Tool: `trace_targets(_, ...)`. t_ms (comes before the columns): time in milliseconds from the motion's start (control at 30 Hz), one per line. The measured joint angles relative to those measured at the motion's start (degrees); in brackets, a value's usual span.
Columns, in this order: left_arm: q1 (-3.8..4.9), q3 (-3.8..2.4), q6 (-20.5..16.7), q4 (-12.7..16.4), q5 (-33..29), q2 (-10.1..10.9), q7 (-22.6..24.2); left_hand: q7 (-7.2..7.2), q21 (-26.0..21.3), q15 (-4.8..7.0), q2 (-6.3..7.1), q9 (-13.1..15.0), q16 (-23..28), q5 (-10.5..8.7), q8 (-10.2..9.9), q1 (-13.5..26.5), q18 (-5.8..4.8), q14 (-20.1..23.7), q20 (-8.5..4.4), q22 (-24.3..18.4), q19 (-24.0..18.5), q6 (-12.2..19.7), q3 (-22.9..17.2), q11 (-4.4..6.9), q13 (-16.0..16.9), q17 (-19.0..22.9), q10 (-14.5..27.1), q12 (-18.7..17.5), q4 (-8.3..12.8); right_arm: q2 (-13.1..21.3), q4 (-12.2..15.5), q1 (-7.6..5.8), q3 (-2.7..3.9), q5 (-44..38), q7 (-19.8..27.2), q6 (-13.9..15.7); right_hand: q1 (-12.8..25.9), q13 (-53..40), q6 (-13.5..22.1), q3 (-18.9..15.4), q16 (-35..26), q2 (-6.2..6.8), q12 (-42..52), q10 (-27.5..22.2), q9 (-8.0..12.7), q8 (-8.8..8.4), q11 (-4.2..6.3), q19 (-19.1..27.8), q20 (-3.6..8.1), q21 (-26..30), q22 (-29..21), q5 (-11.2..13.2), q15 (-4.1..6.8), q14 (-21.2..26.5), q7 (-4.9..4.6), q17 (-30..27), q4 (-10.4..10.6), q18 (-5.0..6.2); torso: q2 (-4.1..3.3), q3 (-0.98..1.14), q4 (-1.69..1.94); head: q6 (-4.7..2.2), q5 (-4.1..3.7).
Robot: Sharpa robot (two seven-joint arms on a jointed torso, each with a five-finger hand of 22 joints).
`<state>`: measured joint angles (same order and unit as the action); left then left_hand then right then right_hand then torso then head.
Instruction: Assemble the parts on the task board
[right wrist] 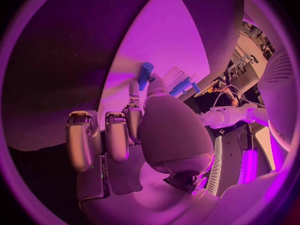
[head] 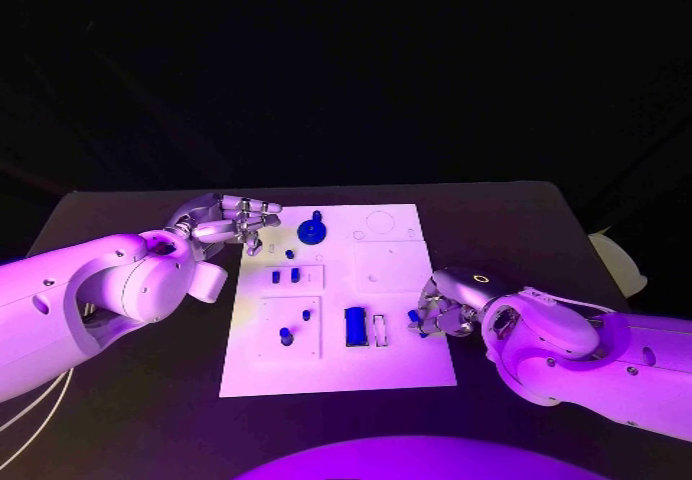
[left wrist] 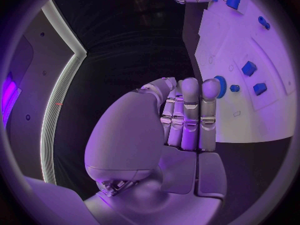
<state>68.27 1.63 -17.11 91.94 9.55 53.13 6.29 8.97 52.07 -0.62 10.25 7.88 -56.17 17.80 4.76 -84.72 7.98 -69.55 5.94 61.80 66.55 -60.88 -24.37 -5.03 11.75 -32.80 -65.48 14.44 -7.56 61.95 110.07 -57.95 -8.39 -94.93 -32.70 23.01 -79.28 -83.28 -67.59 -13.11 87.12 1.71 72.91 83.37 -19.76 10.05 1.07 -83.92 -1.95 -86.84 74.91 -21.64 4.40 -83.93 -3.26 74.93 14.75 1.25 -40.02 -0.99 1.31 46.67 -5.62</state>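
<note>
Black table [head: 130, 400], dark background, white task board [head: 404, 372] in the middle. Left hand [head: 228, 222] hovers at the board's far left corner, fingers held straight and together, holding nothing; the left wrist view shows its fingertips [left wrist: 201, 89] just beside the blue round part [head: 312, 232]. Right hand [head: 444, 308] sits at the board's right edge, fingers curled in, pinching a small blue part [head: 415, 317]; the right wrist view shows a blue cylinder [right wrist: 145, 75] at its fingertips over the board. Near the middle of the board stands a blue block [head: 355, 326]; two small blue pegs [head: 286, 275] sit left of centre, further small blue pieces [head: 287, 335] on the near-left plate.
</note>
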Motion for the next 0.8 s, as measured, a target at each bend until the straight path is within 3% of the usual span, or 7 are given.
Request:
trace_targets(233, 0.00, 0.00, 0.1, 0.0, 0.0, 0.1, -0.1, 0.00, 0.0, 0.00, -0.72, -0.1, 0.0, 0.00, 0.0, -0.7, 0.00, 0.0, 0.00, 0.0, 0.0, 0.0, -0.8, -0.01, 0.1, 0.1, 0.4, 0.4, 0.8, -0.4, 0.1, -0.06, 0.10, -2.0, 0.1, -1.5, -3.8, -1.7, 0.0, 1.5, 0.0, 0.37, -0.2, -0.2, 0.0, -0.54, 0.01, 0.0, 0.00, 0.2, 0.0, 0.4, -0.02, 0.0, 0.01, 0.0, -1.7, 0.00, 0.02, 0.01, -0.02, 0.05, -0.12)
trace_targets(367, 0.00, 0.00, 0.2, 0.1, 0.0, 0.1, -0.2, 0.00, 0.0, 0.00, -0.91, -0.1, 0.0, 0.00, 0.0, -0.9, 0.00, 0.0, 0.00, 0.1, 0.0, 0.0, -1.1, -0.01, 0.1, 0.1, 0.4, 0.4, 1.1, -0.5, 0.4, -0.06, 0.12, -3.0, 0.2, -2.3, -4.8, -2.1, -0.2, 2.6, 0.0, 1.25, -0.3, -0.5, 0.7, -0.39, 0.08, 0.0, 0.00, 0.2, 0.0, -0.6, -0.02, 0.0, 0.20, 0.0, -2.8, -0.01, 0.02, 0.02, -0.02, 0.11, -0.19)
trace_targets(500, 0.00, 0.01, 0.2, 0.1, 0.0, 0.1, -0.3, 0.00, 0.0, 0.00, -0.91, -0.1, 0.0, 0.00, 0.0, -0.9, 0.00, 0.0, 0.00, 0.1, 0.0, 0.0, -1.1, -0.01, 0.1, 0.1, 0.4, 0.4, 1.1, -0.5, 0.6, -0.06, 0.13, -4.1, 0.2, -2.9, -4.8, -2.2, -0.2, 3.3, 0.0, 1.23, -0.3, -0.6, 0.7, -0.32, -0.01, 0.0, 0.00, 0.2, 0.0, -1.9, -0.02, 0.0, 0.21, 0.0, -2.6, -0.01, 0.02, 0.01, -0.01, 0.12, -0.24)
trace_targets(800, 0.00, 0.01, 0.3, 0.2, 0.0, 0.2, -0.4, 0.00, 0.0, 0.00, -0.91, -0.1, 0.0, 0.00, 0.0, -0.9, 0.00, 0.0, 0.00, 0.1, 0.0, 0.0, -1.3, -0.01, 0.1, 0.2, 0.4, 0.4, 1.3, -0.8, 1.0, 0.12, -0.02, -6.9, 0.4, -3.6, -5.8, -1.6, 0.0, 7.3, 0.0, 2.23, -1.5, -0.6, 0.8, -0.40, -0.02, 0.0, 0.00, 0.2, 0.0, -14.0, -0.01, 0.0, 0.08, 0.0, -0.4, 0.00, 0.01, 0.02, -0.01, 0.18, -0.14)
